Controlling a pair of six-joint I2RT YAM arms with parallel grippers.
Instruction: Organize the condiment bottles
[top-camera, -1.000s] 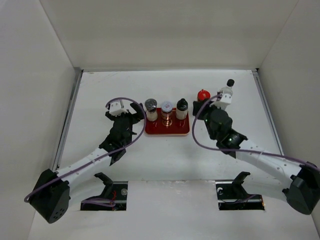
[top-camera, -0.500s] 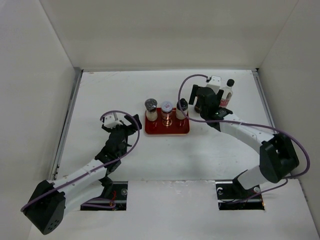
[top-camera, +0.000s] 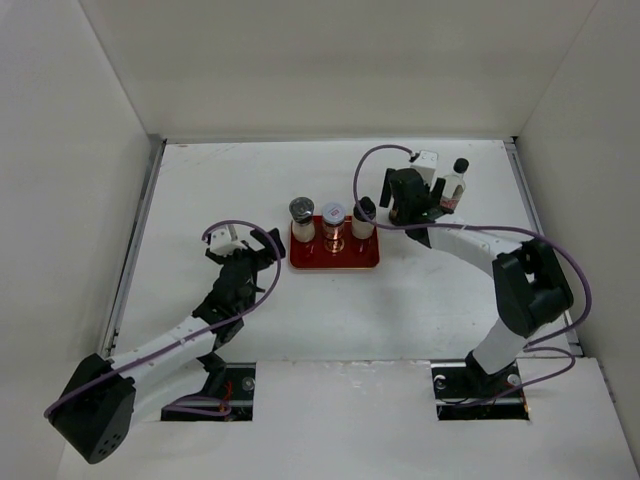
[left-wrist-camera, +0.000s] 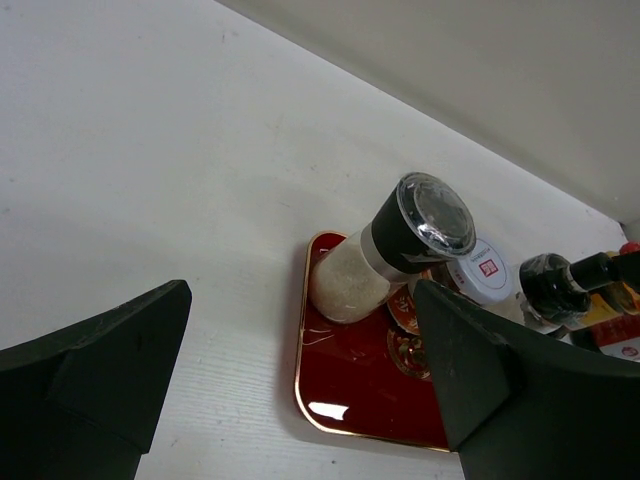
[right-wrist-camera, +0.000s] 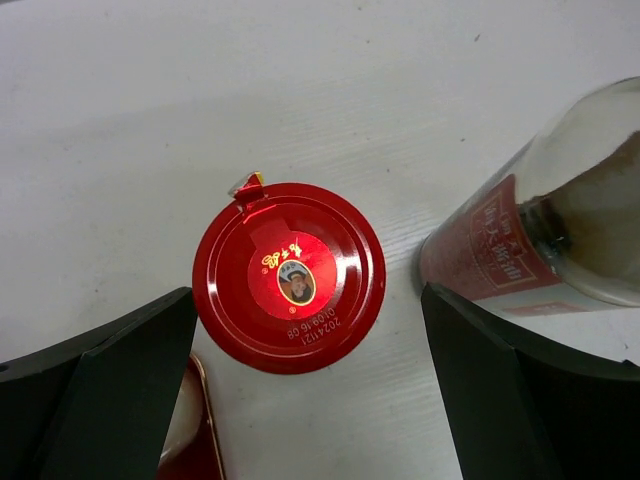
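Right gripper (right-wrist-camera: 305, 292): wide open, empty, above red-capped bottle (right-wrist-camera: 289, 277)
Left gripper (left-wrist-camera: 300, 310): spread, empty
Advice: centre jaws, spare clear bottle (right-wrist-camera: 500, 250)

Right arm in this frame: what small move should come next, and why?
Probably lower the right gripper straight down and close it on the red-capped bottle. The jaws stand open with the cap centred between them, and that bottle stands on the table beside the tray, which holds three bottles. Mind the tall clear bottle close beside it.
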